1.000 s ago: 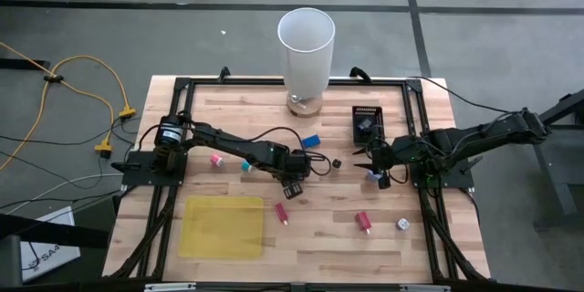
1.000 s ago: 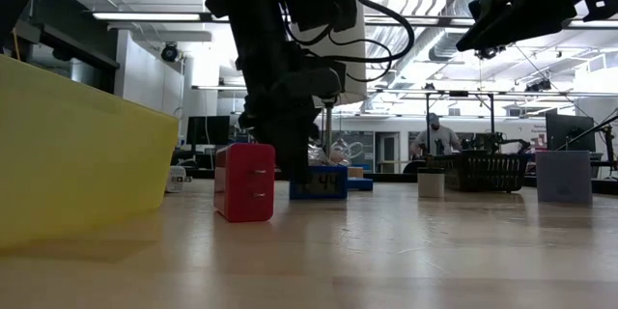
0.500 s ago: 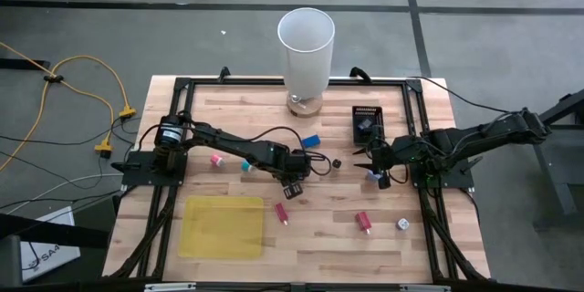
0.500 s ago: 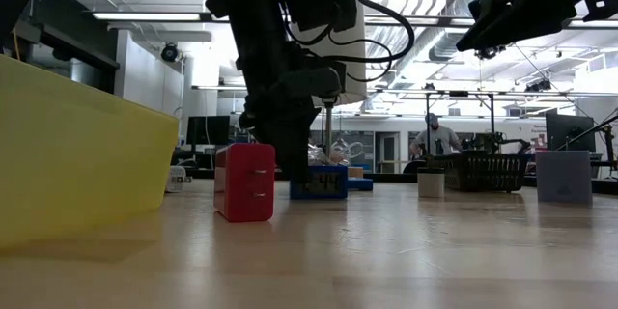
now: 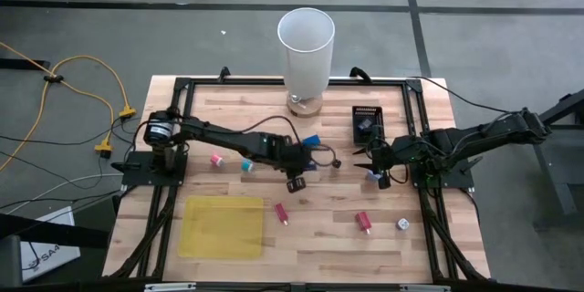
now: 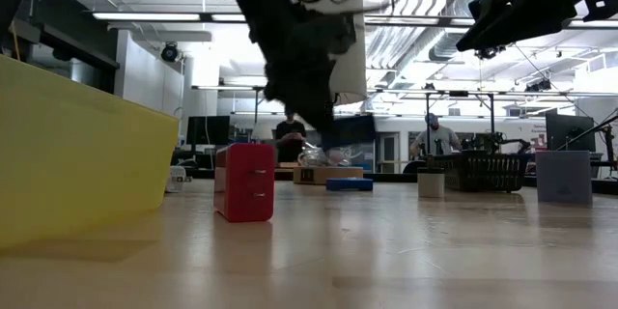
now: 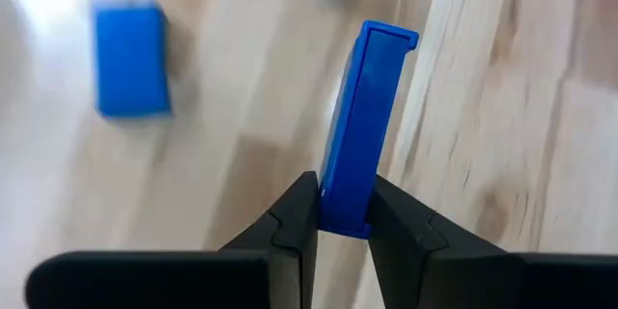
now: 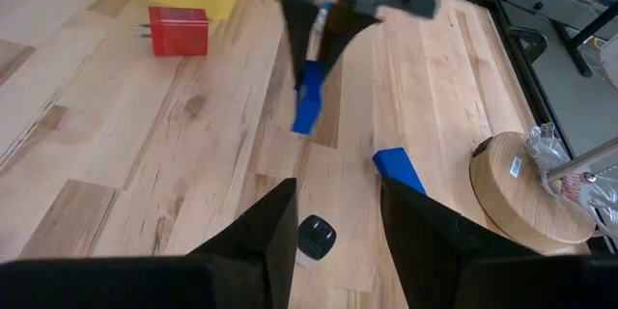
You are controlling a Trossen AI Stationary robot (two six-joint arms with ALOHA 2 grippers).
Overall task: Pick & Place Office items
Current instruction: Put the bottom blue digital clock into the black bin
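Observation:
My left gripper (image 5: 296,182) hangs above the table's middle, shut on a flat blue piece (image 8: 307,102) that is clear of the wood. A second blue piece (image 5: 311,140) lies flat on the table beyond it. A red plug block (image 6: 244,182), a red piece (image 5: 364,223), a whitish round one (image 5: 401,224), a pink one (image 5: 216,159), a teal one (image 5: 246,165) and a small black one (image 8: 316,237) rest on the table. My right gripper (image 5: 378,176) waits open at the right, above the wood, with nothing between its fingers. My left gripper pinches the blue piece by its two broad faces at one end (image 7: 345,214), between its two fingers. The fingers slant down from above. The piece hangs below them, tilted, its free end (image 8: 303,124) above the table.
A tall white cylinder (image 5: 307,50) stands on a round wooden base at the far edge. A small black tray (image 5: 366,123) lies at the far right, a yellow bin (image 5: 222,226) at the near left. Bare wood lies between the red pieces.
My left gripper has gone up with the blue piece, which stood on the table behind the red block and now hangs lifted clear. The second blue piece has stayed where it was.

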